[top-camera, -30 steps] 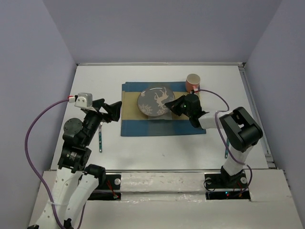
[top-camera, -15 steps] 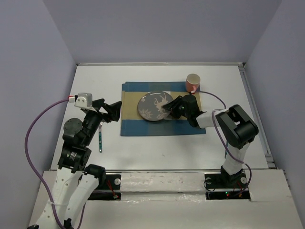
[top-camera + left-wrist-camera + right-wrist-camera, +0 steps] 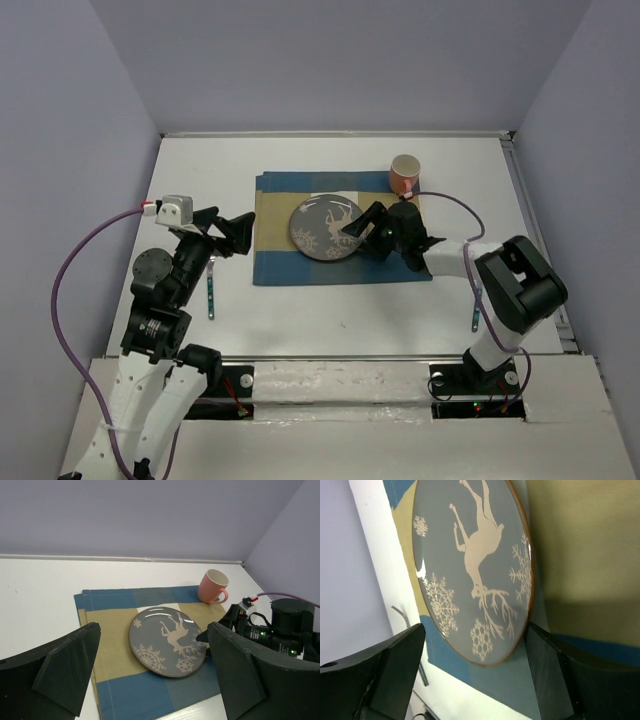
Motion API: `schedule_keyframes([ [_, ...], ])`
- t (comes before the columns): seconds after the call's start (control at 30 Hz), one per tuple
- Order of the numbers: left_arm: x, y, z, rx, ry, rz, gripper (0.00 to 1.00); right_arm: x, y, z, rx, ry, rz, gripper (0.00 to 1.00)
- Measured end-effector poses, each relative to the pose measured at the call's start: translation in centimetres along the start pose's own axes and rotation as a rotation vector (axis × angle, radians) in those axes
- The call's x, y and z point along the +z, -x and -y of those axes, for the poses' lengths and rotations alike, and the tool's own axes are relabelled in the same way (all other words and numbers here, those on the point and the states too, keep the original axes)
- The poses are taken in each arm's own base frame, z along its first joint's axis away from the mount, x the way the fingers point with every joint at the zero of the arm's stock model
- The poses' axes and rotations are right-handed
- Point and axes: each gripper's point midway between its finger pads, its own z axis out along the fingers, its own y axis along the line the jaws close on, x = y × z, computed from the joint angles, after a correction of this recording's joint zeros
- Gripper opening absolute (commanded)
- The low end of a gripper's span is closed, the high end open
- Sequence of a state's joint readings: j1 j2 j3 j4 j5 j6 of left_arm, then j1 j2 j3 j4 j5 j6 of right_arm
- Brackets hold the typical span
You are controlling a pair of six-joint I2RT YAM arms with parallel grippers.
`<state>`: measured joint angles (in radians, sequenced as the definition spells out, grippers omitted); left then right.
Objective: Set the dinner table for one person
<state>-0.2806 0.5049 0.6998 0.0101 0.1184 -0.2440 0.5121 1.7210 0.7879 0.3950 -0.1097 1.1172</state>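
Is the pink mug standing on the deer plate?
No, the pink mug stands upright at the far corner of the placemat, apart from the deer plate.

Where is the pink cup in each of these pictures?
Top view: the pink cup stands up and to the right of the deer plate.
Left wrist view: the pink cup is right of centre, beyond the deer plate.
Right wrist view: the pink cup is not in it.
Shared landmark: the deer plate, which fills most of the right wrist view.

left arm bent upright, left fingers spread wide, right arm stretched low, right fingers parted
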Motion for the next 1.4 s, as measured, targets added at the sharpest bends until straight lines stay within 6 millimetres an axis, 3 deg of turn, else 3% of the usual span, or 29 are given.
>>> schedule_keyframes([
  [0.17, -0.4, 0.5, 0.2, 0.002, -0.007, 0.019, 0.99, -3.0, -0.3, 1.4, -0.055, -0.048, 0.009, 0.81],
  [0.3, -0.9, 1.0, 0.6, 0.003, -0.023, 0.039, 0.99, -5.5, -0.3, 2.5, -0.118, -0.105, 0.017, 0.70],
  [0.5, -2.1, 1.7, 2.5, 0.000, -0.100, 0.068, 0.99, -11.5, 2.4, 3.8, -0.196, -0.243, 0.133, 0.61],
  [0.6, -3.3, 2.7, 3.7, -0.001, -0.148, 0.108, 0.99, -15.4, 5.3, 6.0, -0.168, -0.351, 0.229, 0.57],
  [0.73, -4.6, 3.6, 4.7, -0.001, -0.190, 0.147, 0.99, -20.5, 9.5, 12.3, -0.025, -0.565, 0.340, 0.62],
  [0.83, -5.3, 4.1, 5.1, -0.002, -0.207, 0.170, 0.99, -23.2, 10.4, 15.9, 0.055, -0.697, 0.361, 0.63],
  [1.1, -6.1, 4.6, 5.0, -0.013, -0.188, 0.189, 0.99, -25.6, 7.5, 22.3, 0.214, -0.998, 0.215, 0.61],
  [1.2, -6.4, 4.7, 4.9, -0.016, -0.183, 0.199, 0.99, -26.4, 7.5, 23.1, 0.227, -1.069, 0.204, 0.61],
  [1.4, -6.7, 5.0, 5.2, -0.018, -0.195, 0.205, 0.99, -27.8, 9.4, 23.9, 0.217, -1.170, 0.239, 0.61],
])
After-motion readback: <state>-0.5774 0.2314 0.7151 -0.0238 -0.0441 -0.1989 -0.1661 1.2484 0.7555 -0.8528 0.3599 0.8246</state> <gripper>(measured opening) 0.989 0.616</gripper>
